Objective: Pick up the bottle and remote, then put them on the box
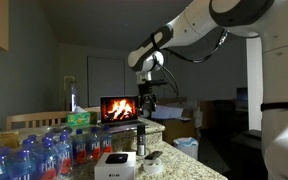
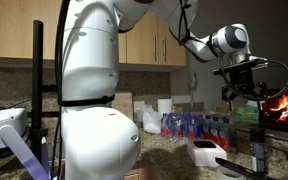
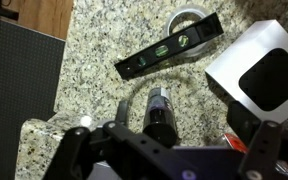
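Observation:
The small dark bottle stands upright on the granite counter, seen from above in the wrist view. It also shows in both exterior views. The black remote rests on a tape roll just beyond it. The low white box with a dark mark lies beside them and shows in both exterior views. My gripper is open and empty. It hangs well above the bottle in both exterior views.
Several clear water bottles with blue and red labels crowd the counter behind the box. A tape roll lies under the remote. A screen showing a fire stands at the back. A dark panel borders the counter edge.

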Robot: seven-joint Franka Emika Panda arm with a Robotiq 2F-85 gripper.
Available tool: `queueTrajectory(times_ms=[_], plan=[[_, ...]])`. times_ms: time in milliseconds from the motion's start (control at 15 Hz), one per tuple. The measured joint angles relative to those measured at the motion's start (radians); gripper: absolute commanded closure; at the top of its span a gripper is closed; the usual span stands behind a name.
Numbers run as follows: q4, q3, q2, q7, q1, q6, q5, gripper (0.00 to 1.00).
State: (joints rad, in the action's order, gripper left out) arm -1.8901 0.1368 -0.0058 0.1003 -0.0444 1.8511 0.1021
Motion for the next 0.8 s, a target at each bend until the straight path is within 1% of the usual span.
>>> queueTrajectory(times_ms=[133, 467, 667, 800], plan=[[0.007, 0.000, 0.004, -0.005, -0.004, 0.000, 0.000, 0.00], [0.071, 0.001, 0.034, -0.008, -0.021, 0.026, -0.022, 0.00], [0.088, 0.001, 0.083, -0.011, -0.026, 0.083, -0.041, 0.00], [0.095, -0.001, 0.122, -0.011, -0.028, 0.108, -0.073, 0.00]])
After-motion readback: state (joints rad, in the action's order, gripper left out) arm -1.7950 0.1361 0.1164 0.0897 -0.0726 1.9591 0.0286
